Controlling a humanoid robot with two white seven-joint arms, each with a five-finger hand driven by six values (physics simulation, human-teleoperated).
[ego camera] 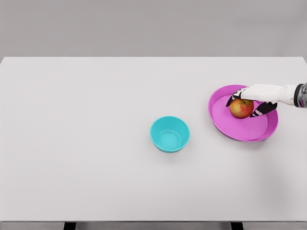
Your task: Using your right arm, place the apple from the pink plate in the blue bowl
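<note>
**Right robot hand closed around apple on pink plate; lift not yet begun**

The apple (241,108) sits in the well of the pink plate (240,132), toward its far side, at the right of the bench (96,143). It is red with a yellowish patch. It is close to round, so no long axis can be stated with confidence; the stem and its direction are too small to tell.

The right robot hand (250,101) comes in from the right edge, its white forearm running roughly level over the plate's far right rim. Dark fingers (235,97) curve over the far left of the apple, and another dark digit lies against its near right side. The fingers are wrapped on the fruit from two opposing sides, and contact appears made. Judgement: this side-on clasp suits a round object, as it pins the apple against rolling and leaves its underside free to clear the rim.

The plate appears tilted or seen obliquely, its near rim showing a raised lip. Any carry will need to rise over that lip.

The blue bowl (170,134) stands upright and open, well apart to the left and slightly nearer, with nothing in it. Its open mouth faces up, ready for a drop from above.

The left arm is not in view.
</note>
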